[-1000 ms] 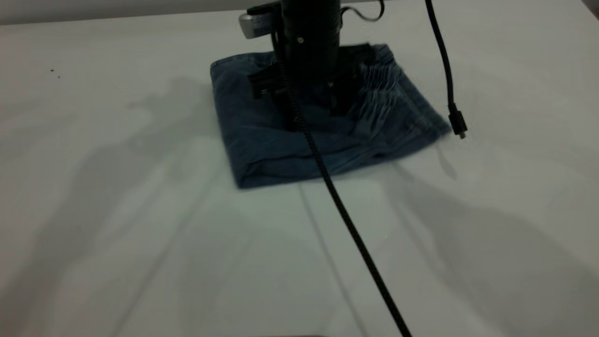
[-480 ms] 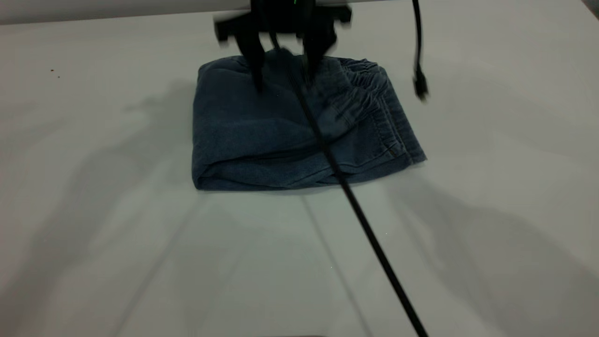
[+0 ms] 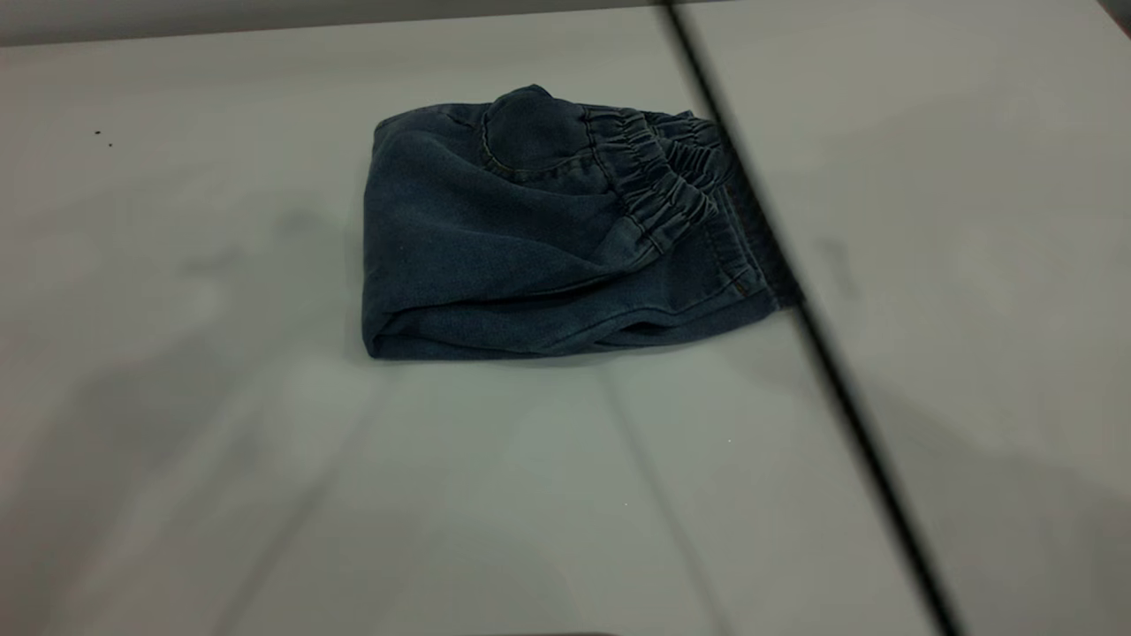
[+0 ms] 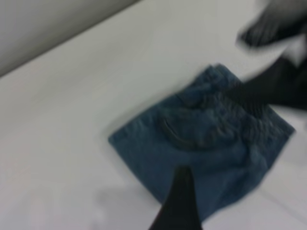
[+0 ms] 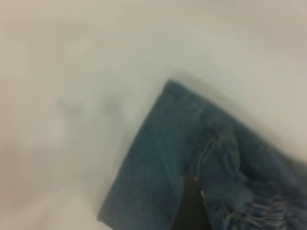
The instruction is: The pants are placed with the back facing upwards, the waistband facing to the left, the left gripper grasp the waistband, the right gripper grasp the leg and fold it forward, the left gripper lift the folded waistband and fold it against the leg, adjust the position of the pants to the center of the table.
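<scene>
Wall: a plain grey band [image 3: 265, 13] runs behind the far edge of the table [image 3: 177, 495].
Specks: two tiny dark dots [image 3: 103, 138], close together, lie on the white top at far left.
Shadows: soft grey patches [image 3: 132, 424] spread across the near side.

A folded bundle of blue denim pants [image 5: 163, 163] lies on a smooth, pale grey-white tabletop [image 5: 72, 72], one corner pointing out across the bare surface. Its gathered, ruched elastic waistband [image 5: 249, 211] bunches along the bundle's edge.
</scene>
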Tool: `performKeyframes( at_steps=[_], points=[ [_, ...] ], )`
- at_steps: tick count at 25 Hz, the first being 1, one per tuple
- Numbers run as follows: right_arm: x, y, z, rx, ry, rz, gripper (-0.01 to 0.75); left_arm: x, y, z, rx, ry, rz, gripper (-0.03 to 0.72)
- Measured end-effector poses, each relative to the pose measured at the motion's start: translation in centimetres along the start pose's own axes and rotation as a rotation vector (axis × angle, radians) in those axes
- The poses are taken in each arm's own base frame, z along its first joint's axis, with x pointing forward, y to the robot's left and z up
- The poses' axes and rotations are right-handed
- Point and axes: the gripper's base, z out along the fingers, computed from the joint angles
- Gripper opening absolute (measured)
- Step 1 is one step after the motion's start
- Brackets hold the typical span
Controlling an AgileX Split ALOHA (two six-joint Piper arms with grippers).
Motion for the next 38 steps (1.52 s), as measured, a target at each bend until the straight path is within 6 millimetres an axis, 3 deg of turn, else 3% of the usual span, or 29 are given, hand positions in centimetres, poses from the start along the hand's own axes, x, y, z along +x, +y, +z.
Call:
performKeyframes(
  at_steps=[5, 9, 12, 18, 21, 24, 33, 38],
  points=[
    [-0.5, 1.1, -9.3, -0.011, -0.141, -0.04, 0.469, 1.0, -1.1, -3.8, 0.001, 0.056, 0.023, 0.59],
    [1.3, 1.5, -14.3, -0.011, -0.164, -0.069, 0.469, 1.8, -1.5, -7.3, -0.073, 0.064, 0.025, 0.59],
    [3.5, 1.5, -16.4, -0.006, -0.131, -0.066, 0.469, 2.1, -1.8, -9.9, -0.131, 0.014, 0.015, 0.59],
    [9.2, 1.1, -18.3, 0.009, -0.017, -0.063, 0.469, 3.4, -2.9, -14.2, -0.181, -0.079, -0.024, 0.59],
    [12.5, 0.9, -18.8, 0.016, 0.038, -0.059, 0.469, 5.2, -3.7, -15.8, -0.183, -0.101, -0.034, 0.59],
    [16.0, 0.6, -19.2, 0.021, 0.091, -0.054, 0.469, 7.8, -4.2, -16.1, -0.179, -0.078, -0.046, 0.59],
    [27.0, -0.5, -19.4, 0.041, 0.215, -0.046, 0.468, 18.1, -4.9, -12.6, -0.155, 0.127, -0.13, 0.59],
    [32.0, -1.2, -19.7, 0.075, 0.223, -0.03, 0.468, 23.2, -5.1, -10.2, -0.142, 0.25, -0.163, 0.59]
  ],
)
